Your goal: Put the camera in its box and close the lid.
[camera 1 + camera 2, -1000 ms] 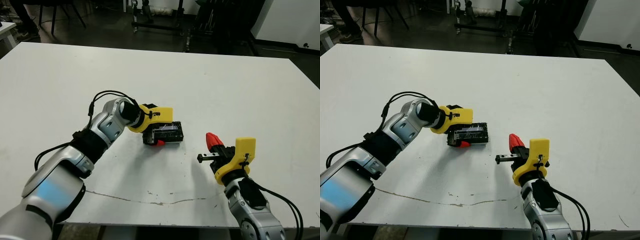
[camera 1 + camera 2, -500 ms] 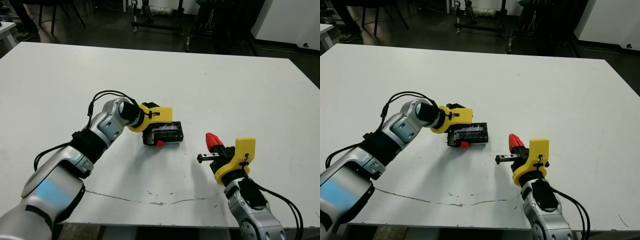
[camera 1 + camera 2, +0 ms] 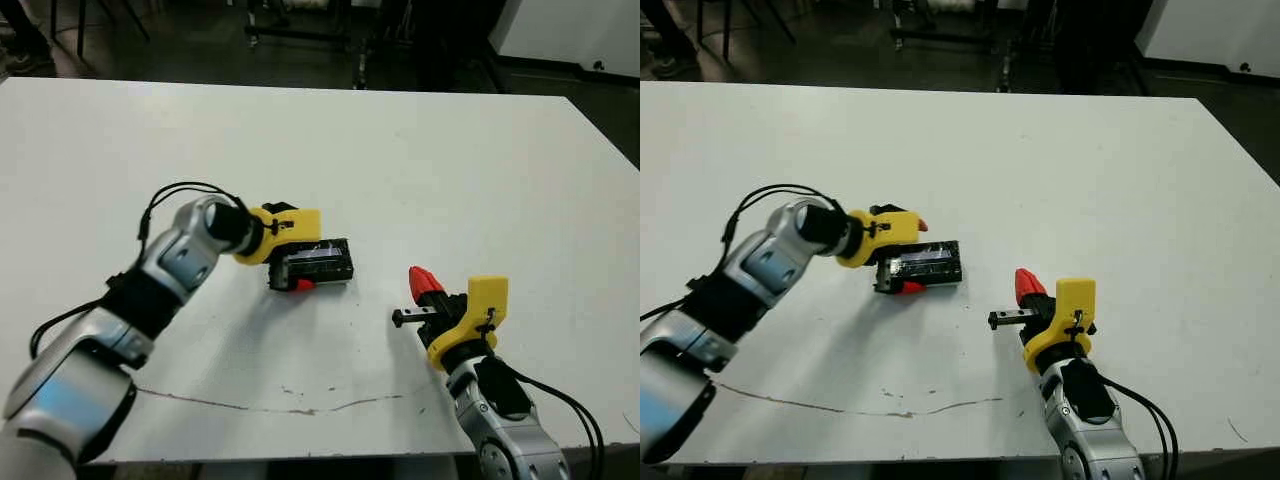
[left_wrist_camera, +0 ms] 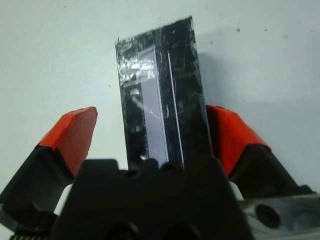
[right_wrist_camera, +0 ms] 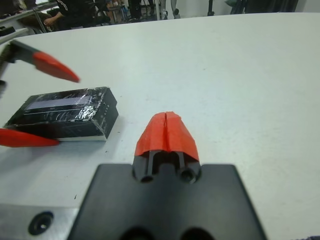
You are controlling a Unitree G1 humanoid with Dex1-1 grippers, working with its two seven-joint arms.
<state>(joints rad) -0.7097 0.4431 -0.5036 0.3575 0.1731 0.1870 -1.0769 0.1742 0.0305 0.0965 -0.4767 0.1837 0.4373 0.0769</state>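
The left gripper (image 4: pixel 152 125) is seen with its jaws spread to either side of the lid (image 4: pixel 159 70). One red fingertip (image 4: pixel 226 131) lies touching or just beside the lid's long edge, while the other is held apart from it, so nothing is pinched. The right gripper (image 5: pixel 166 131) is held low over the bench (image 3: pixel 450 160), well apart from the lid, with its jaws pressed together on nothing.

Between the earlier pictures and this one the whole head view is shifted. That is taken as a move of the head camera, not of the things. Relative to the lid, the left gripper is found drawn back a little to the left, and no real change in the left jaws can be made out.

The lid is laid flat on the box (image 5: pixel 70 137), of which only a pale lower edge shows, near the middle of the bench. The camera cannot be seen anywhere and is judged to be shut inside. The task is therefore judged all but finished, with only the left gripper's withdrawal left to be made.
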